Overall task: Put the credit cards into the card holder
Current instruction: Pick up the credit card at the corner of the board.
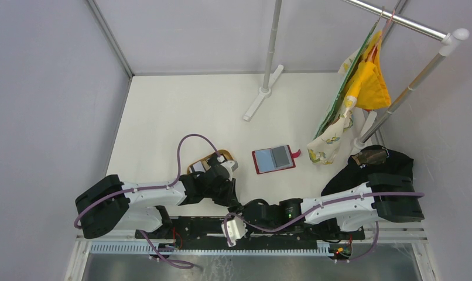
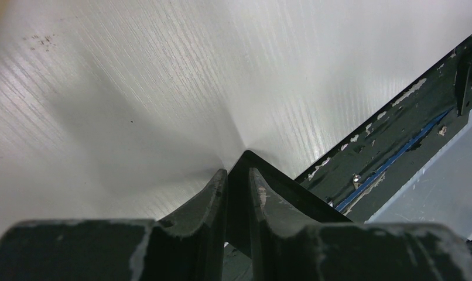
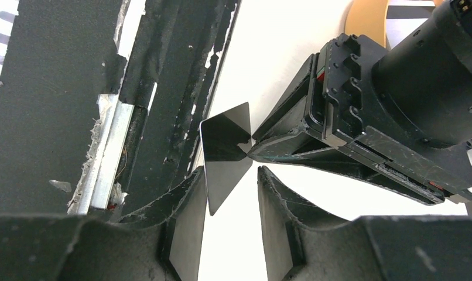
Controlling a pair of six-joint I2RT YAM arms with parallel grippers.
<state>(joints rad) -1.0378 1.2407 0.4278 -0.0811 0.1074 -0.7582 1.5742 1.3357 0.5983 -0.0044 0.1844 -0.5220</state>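
Here the left gripper [image 2: 238,173] pinches a black card [image 3: 222,140], right gripper [image 3: 231,171] half-open.

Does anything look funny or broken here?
The black rail at the near edge looks damaged, its coating flaking. A black card stands on edge beside it, pinched in the left tool, away from the card holder.

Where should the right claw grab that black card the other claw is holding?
Probably pinch the black card on its free end, flat faces between the fingers of the right claw, coming from the side opposite the left claw, which pinches the other edge.
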